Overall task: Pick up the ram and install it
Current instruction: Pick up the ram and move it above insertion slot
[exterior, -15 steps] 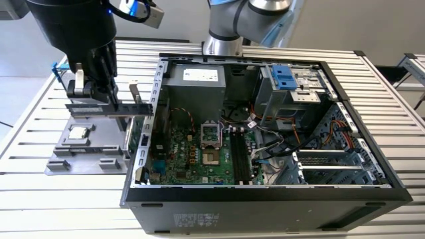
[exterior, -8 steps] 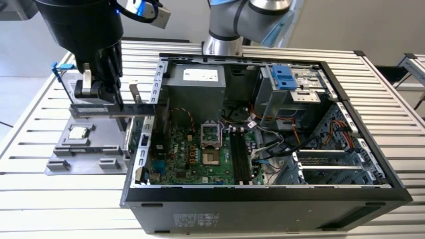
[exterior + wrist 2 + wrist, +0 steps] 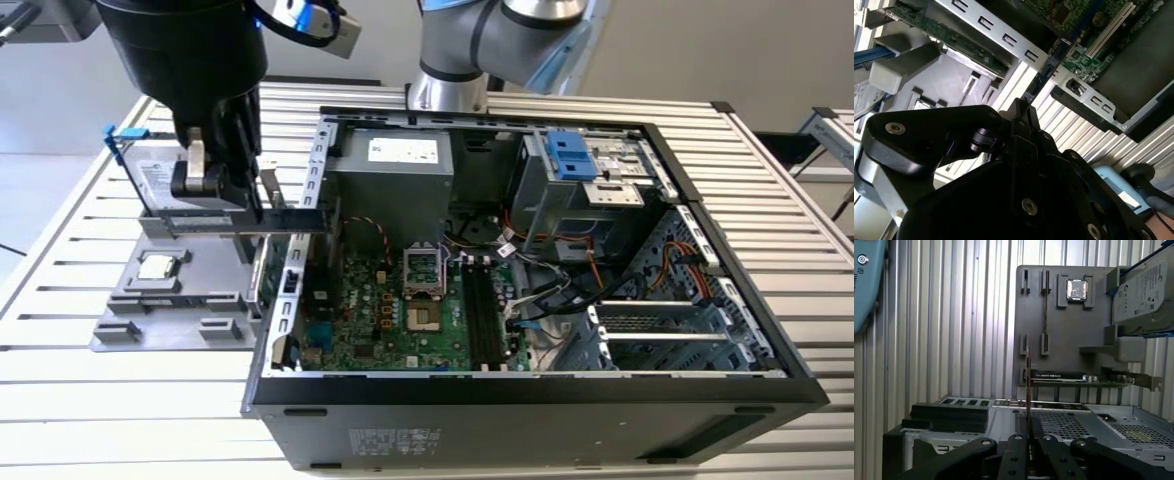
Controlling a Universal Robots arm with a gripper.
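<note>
1. Claw [image 3: 220, 200] pinches the ram [image 3: 287, 213] near its middle. The stick is held level in the air, over the left wall of the open case [image 3: 534, 385], and its leading end pokes past that wall.
2. Below it, on the tabletop [image 3: 80, 400], sits the grey fixture [image 3: 120, 325].
3. Step in hand, as I judge it: the carry toward the black slots [image 3: 483, 310] on the motherboard [image 3: 387, 300].
4. To do it well, hold the stick level, lift its leading end clear of the case wall, and line its length up with the slots before any descent.
5. First wrist view shows the ram edge-on, a thin line between the fingers [image 3: 1046, 442].
6. Hard to make out:
   - the ram's contact edge and notch
   - how the slot latches stand
   - how deep the pinch sits
</note>
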